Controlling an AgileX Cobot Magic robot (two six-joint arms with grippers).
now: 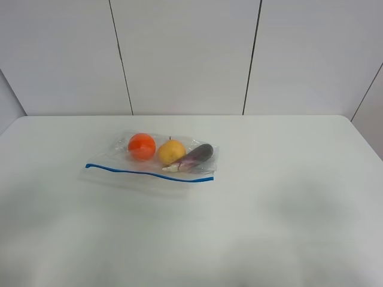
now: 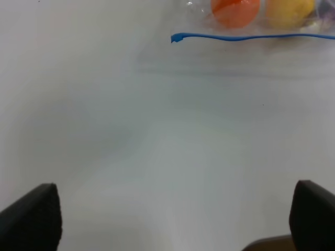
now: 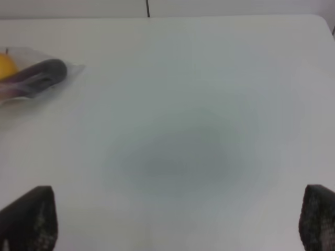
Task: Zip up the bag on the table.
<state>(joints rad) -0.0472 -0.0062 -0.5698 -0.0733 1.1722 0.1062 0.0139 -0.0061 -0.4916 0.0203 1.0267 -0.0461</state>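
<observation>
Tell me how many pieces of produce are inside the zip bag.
3, in a row inside the bag: an orange fruit at the left, a yellow fruit in the middle, a purple eggplant at the right. None seems hidden.

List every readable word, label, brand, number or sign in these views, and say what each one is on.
None: no text can be read in any view.
The bag is clear plastic with a plain blue zipper strip and shows no print.
The table and the wall panels are blank.
The left gripper and right gripper fingers show no markings.
</observation>
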